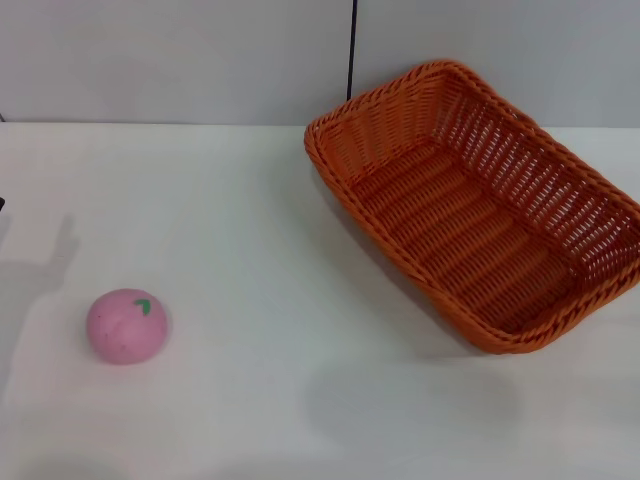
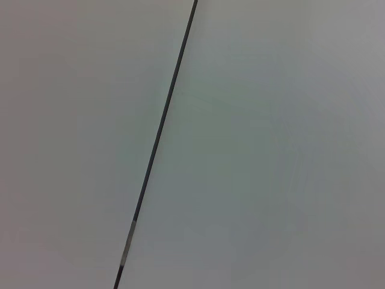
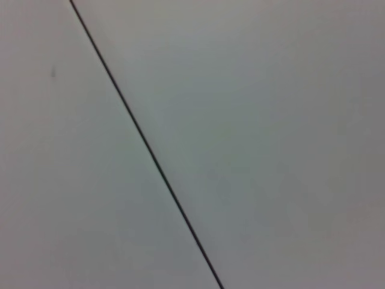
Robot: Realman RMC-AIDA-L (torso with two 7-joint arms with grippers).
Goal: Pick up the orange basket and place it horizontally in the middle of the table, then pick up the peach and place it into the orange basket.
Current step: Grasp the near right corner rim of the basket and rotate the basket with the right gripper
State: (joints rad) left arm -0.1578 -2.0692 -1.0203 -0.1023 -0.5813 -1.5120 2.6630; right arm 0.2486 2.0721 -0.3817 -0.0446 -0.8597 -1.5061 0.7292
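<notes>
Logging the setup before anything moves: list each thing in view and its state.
orange basket: upright, empty, set diagonally at the table's right rear.
peach: resting on the table's left front, apart from the basket, not held.
table: bears both; a shadow falls on its left edge.
Grippers: neither in view.

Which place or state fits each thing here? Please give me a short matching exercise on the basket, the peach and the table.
Things:
1. orange basket
2. peach
3. table

States:
A. white, bears both other things
B. empty, angled, on the robot's right, far side
C. pink, on the robot's left, near side

Pairs: 1-B, 2-C, 3-A. Neither gripper shows in any view.
</notes>
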